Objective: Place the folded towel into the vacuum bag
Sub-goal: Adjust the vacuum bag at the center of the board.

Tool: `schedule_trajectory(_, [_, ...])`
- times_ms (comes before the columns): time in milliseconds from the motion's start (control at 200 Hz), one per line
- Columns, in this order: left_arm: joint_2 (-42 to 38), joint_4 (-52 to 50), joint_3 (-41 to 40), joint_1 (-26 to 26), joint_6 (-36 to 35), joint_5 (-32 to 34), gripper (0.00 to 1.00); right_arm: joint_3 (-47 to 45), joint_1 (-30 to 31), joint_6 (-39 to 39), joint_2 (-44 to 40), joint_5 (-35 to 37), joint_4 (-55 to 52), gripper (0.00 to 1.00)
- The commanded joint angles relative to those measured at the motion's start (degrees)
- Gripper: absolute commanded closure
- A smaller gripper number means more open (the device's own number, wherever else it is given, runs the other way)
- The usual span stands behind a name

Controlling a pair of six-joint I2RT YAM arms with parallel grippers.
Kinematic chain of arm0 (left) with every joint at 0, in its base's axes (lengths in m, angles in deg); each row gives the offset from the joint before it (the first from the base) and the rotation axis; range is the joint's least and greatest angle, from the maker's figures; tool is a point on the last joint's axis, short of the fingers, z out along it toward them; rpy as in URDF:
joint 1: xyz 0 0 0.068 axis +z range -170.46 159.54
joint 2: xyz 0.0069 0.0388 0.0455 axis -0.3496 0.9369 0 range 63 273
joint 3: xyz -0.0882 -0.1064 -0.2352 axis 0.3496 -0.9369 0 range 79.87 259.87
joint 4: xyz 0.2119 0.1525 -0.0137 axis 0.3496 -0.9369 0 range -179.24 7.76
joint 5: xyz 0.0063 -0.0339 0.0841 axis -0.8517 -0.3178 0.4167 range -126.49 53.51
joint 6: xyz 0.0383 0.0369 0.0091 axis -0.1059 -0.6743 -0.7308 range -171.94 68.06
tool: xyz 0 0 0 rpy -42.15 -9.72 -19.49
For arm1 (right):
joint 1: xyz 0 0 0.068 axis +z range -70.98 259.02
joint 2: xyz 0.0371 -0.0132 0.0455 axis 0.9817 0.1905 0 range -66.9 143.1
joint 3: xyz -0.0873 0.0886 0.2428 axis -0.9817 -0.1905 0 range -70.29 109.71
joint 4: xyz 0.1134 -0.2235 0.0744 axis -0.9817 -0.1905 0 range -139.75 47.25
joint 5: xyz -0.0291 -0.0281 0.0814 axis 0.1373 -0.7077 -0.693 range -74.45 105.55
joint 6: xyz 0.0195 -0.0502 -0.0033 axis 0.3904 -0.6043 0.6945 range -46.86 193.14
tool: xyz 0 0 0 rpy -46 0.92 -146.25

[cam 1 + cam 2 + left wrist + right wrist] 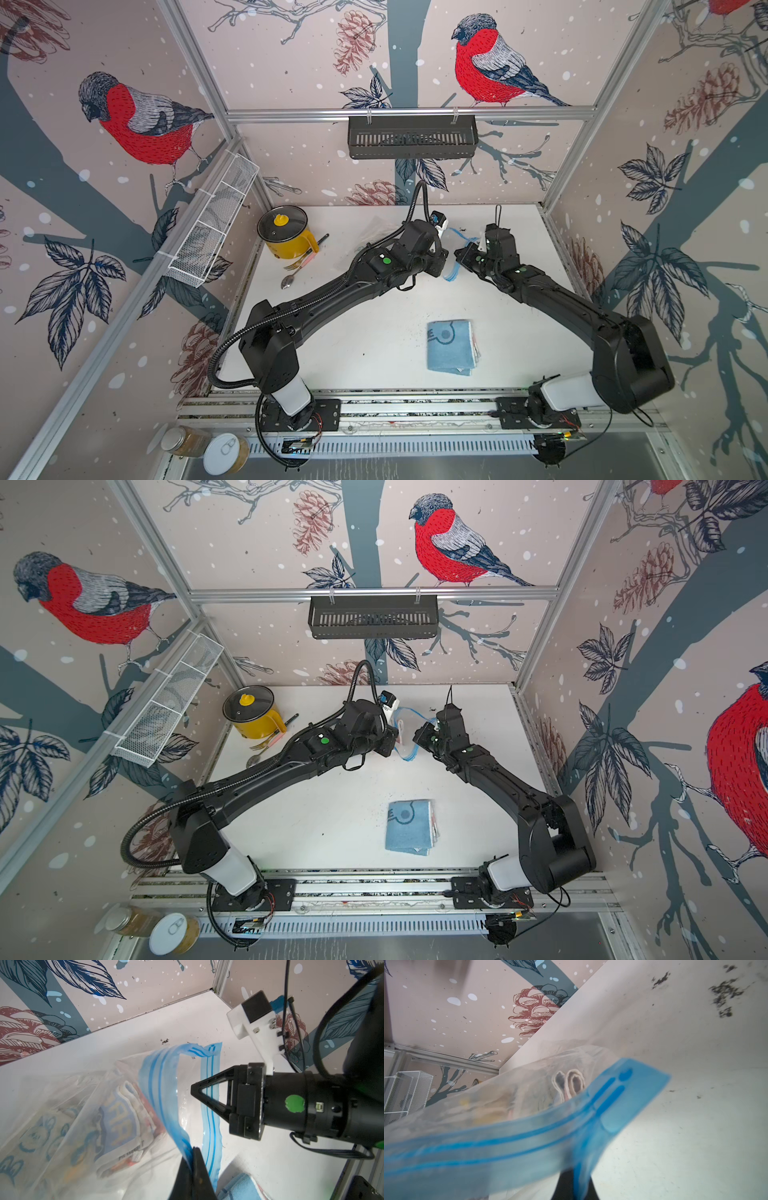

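Tin can (226, 453) | speckled table (374, 340) | bird wallpaper (141, 124) | left gripper (192, 1157), right gripper (193, 1087) clamp vacuum bag (62, 1088)

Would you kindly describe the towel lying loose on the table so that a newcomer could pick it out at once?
On the white table, look at the near half, just beyond the metal rail. There lies the folded towel, a flat light-blue square with a darker blue print. Unlike the towels inside the clear vacuum bag farther back, it lies bare on the tabletop.
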Motion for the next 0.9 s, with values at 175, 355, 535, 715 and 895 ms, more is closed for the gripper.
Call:
schedule_trajectory(175, [-2.7, -1.9, -10.0, 0.1, -1.1, -2.2, 1.00, -3.7, -1.7, -1.2, 0.1, 2.4, -0.9, 0.98])
schedule_trajectory(355, [-2.9, -4.8, -13.2, 0.3, 0.4, 0.6, 1.00, -4.3, 0.2, -3.4, 2.3, -0.8, -3.3, 0.82])
schedule_trajectory(535, [-1.3, -5.7, -14.3, 4.0, 4.5, -2.6, 1.00, -5.6, 0.7, -7.2, -1.8, 1.0, -9.2, 0.40])
schedule_trajectory(715, [-1.6, -3.2, -15.7, 8.3, 6.8, -5.6, 1.00, -5.0, 0.7, -10.9, -10.0, 3.7, -17.7, 0.17])
schedule_trajectory(895, [-1.7, -2.0, -16.4, 9.1, 7.5, -5.0, 1.00, -1.0, 2.9, -14.6, -12.0, 2.0, -30.4, 0.15])
